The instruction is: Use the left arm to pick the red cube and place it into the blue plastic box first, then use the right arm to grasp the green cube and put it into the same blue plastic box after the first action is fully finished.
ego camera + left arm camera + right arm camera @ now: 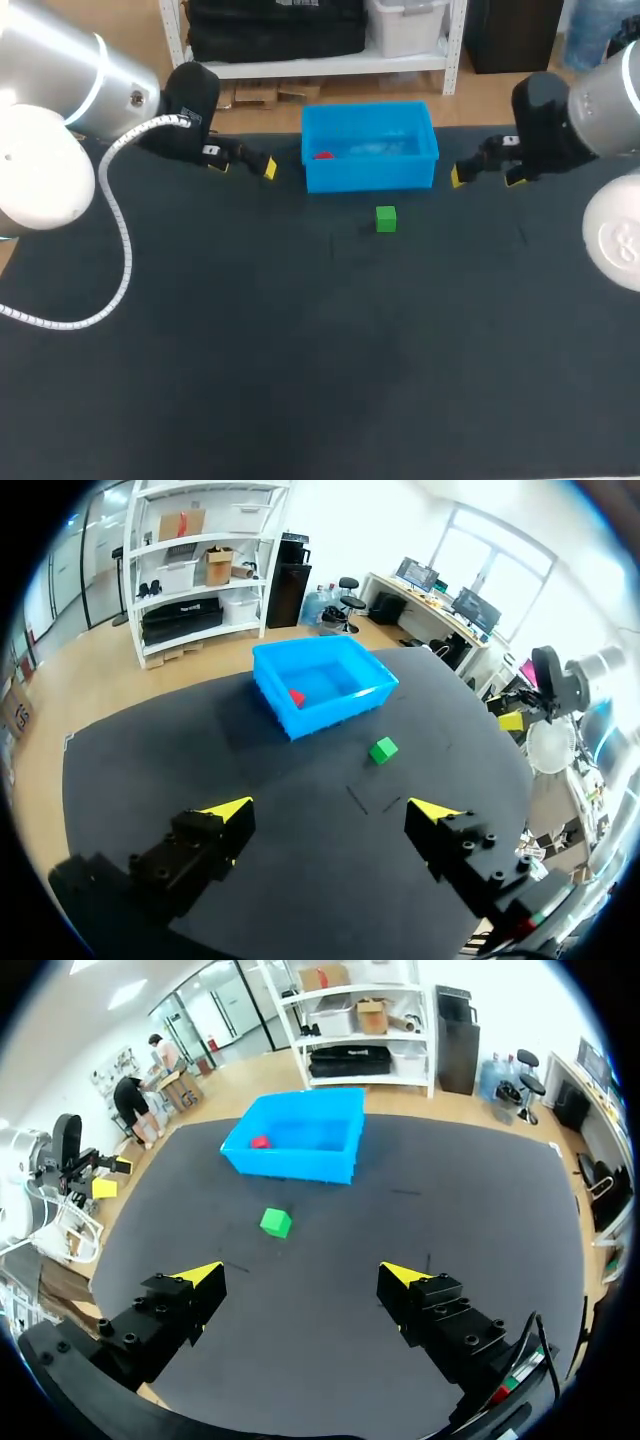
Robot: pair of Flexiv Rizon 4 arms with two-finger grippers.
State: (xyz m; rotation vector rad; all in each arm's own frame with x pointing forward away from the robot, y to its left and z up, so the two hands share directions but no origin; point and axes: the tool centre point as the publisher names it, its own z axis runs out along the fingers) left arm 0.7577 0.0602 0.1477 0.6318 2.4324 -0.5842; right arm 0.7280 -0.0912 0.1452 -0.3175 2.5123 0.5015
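Observation:
The red cube (322, 155) lies inside the blue plastic box (369, 173), near its left wall; the wrist views show the red cube (297, 697) (260, 1142) in the box (355, 698) (290, 1165) too. The green cube (386, 219) (382, 750) (276, 1222) rests on the black mat just in front of the box. My left gripper (243, 163) (330, 815) hangs open left of the box with nothing in it. My right gripper (487, 178) (300, 1278) hangs open right of the box, also with nothing between its fingers.
A black mat (300, 350) covers the table. A white cable (118, 230) loops from my left arm down over the mat's left side.

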